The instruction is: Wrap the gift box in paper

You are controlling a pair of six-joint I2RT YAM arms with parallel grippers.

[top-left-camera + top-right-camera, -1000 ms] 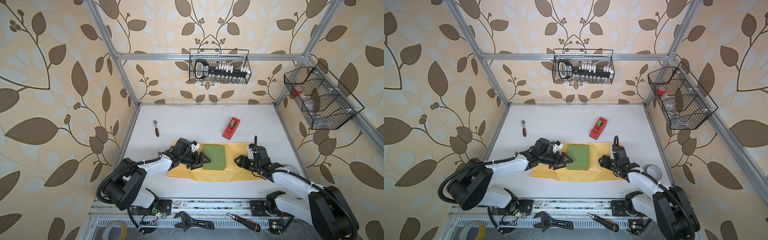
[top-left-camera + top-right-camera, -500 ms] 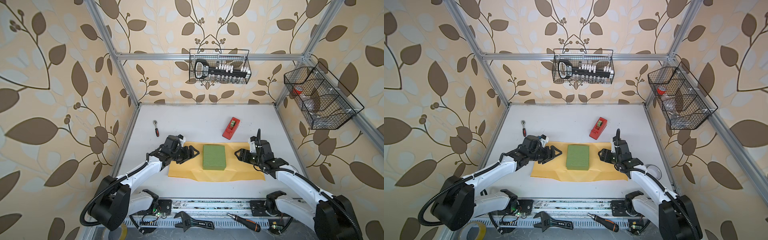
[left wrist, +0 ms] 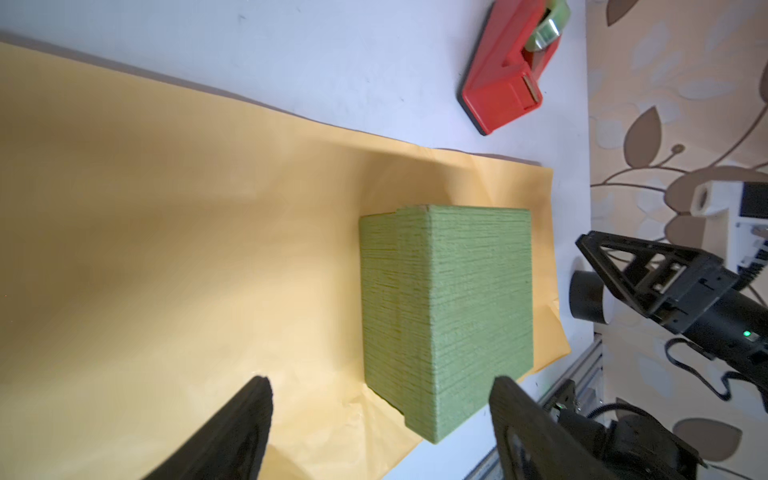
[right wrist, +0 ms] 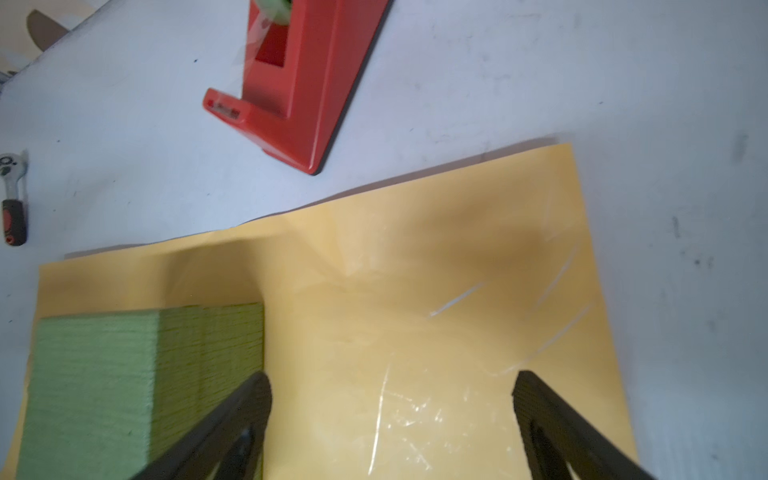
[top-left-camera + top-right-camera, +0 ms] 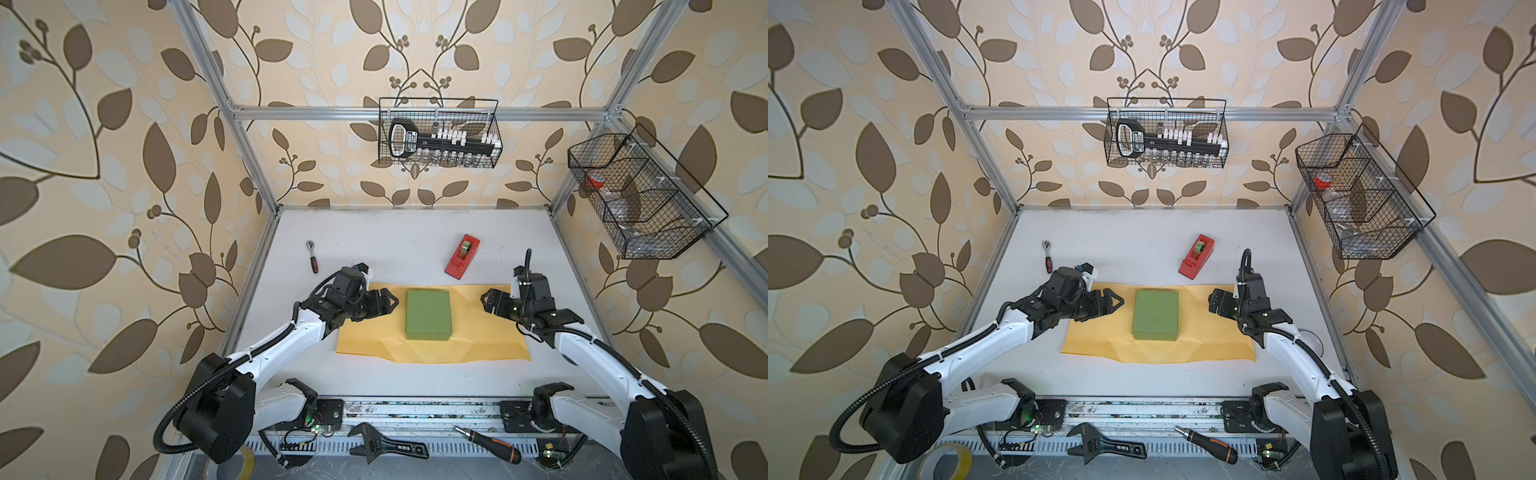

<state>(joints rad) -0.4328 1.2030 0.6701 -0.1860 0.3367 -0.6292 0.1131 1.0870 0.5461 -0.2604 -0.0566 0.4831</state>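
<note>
The olive-green gift box [image 5: 428, 313] [image 5: 1155, 314] [image 3: 446, 311] [image 4: 124, 382] sits on the middle of the yellow paper [image 5: 478, 336] [image 5: 1096, 340] [image 3: 166, 249] [image 4: 415, 311], which lies flat and creased on the white table. My left gripper [image 5: 390, 302] [image 5: 1116, 302] [image 3: 380, 399] hovers open just left of the box, over the paper's left part, holding nothing. On the other side of the box my right gripper [image 5: 487, 300] [image 5: 1213, 301] [image 4: 390, 395] hangs open above the paper's right part, empty.
A red tape dispenser [image 5: 462, 256] [image 5: 1197, 256] [image 3: 511, 70] [image 4: 299, 83] stands behind the paper. A small ratchet [image 5: 311, 257] [image 5: 1046, 255] lies at the back left. Wire baskets [image 5: 440, 133] [image 5: 640, 199] hang on the walls. A wrench [image 5: 386, 449] and a screwdriver [image 5: 486, 444] rest on the front rail.
Both grippers have drawn back from the box's sides and risen, the left one leftward, the right one rightward, and the right jaws have spread wider. The box stays on the paper.
</note>
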